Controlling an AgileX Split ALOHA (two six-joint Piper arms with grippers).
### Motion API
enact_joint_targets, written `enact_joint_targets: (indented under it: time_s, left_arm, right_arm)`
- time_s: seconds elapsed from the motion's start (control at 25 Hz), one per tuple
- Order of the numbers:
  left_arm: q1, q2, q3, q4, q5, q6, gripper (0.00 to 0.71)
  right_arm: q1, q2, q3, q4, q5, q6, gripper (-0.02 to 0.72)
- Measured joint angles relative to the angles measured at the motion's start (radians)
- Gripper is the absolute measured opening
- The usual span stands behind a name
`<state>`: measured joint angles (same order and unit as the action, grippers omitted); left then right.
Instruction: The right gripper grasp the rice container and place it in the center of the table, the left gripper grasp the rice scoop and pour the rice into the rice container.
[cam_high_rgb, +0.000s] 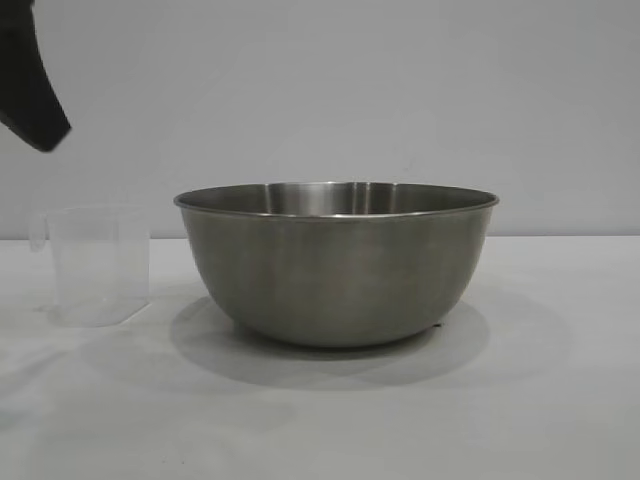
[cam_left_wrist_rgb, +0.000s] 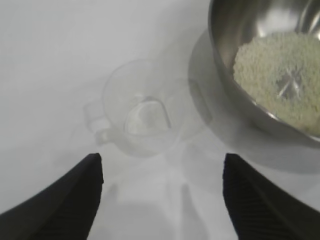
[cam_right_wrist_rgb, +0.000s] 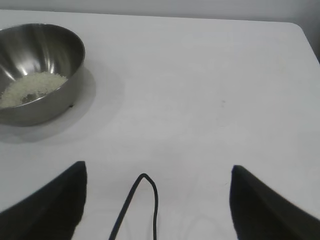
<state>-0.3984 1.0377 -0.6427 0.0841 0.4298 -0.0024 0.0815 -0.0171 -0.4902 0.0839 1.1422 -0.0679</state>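
Observation:
The steel rice container (cam_high_rgb: 336, 262) stands upright mid-table on the white table (cam_high_rgb: 520, 400). Rice (cam_left_wrist_rgb: 280, 75) lies heaped in its bottom, also seen in the right wrist view (cam_right_wrist_rgb: 31, 87). The clear rice scoop (cam_high_rgb: 95, 265) stands upright and empty to the container's left, apart from it; it shows from above in the left wrist view (cam_left_wrist_rgb: 142, 112). My left gripper (cam_left_wrist_rgb: 161, 170) is open and empty, above the scoop and clear of it; one finger shows at the exterior view's top left (cam_high_rgb: 35, 100). My right gripper (cam_right_wrist_rgb: 157, 172) is open and empty, well away from the container (cam_right_wrist_rgb: 37, 70).
A black cable loop (cam_right_wrist_rgb: 142, 200) hangs between the right gripper's fingers. The table's far edge and rounded corner (cam_right_wrist_rgb: 295, 25) show in the right wrist view, with bare white tabletop between the right gripper and the container.

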Motion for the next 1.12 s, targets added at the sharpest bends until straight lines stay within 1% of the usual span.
enact_joint_targets:
  time_s: [0.2,0.44,0.64,0.72,0.8,0.92,1.12]
  left_arm:
    - [0.000,-0.172,-0.004,0.005,0.176,0.083,0.450]
    - [0.000,-0.365,-0.004,0.001,0.383,0.090,0.450]
    - [0.000,-0.465,-0.004,-0.045,0.610,0.085,0.450]
    - [0.000,-0.499,-0.004,-0.066,0.677,0.083,0.450]
    - [0.000,-0.533,-0.004,-0.080,0.716,0.083,0.450]
    - [0.000,-0.593,-0.004,-0.098,0.738,0.083,0.450]
    - [0.000,-0.710,-0.004,-0.115,0.745,0.081,0.450]
  right_arm:
    - [0.000,0.000,0.000,0.001,0.000,0.000,0.531]
    - [0.000,0.000,0.000,0.002,0.000,0.000,0.531]
    - [0.000,0.000,0.000,0.002,0.000,0.000,0.531]
    - [0.000,0.000,0.000,0.002,0.000,0.000,0.531]
    - [0.000,0.000,0.000,0.002,0.000,0.000,0.531]
    - [0.000,0.000,0.000,0.002,0.000,0.000,0.531]
    - [0.000,0.000,0.000,0.002,0.000,0.000,0.531]
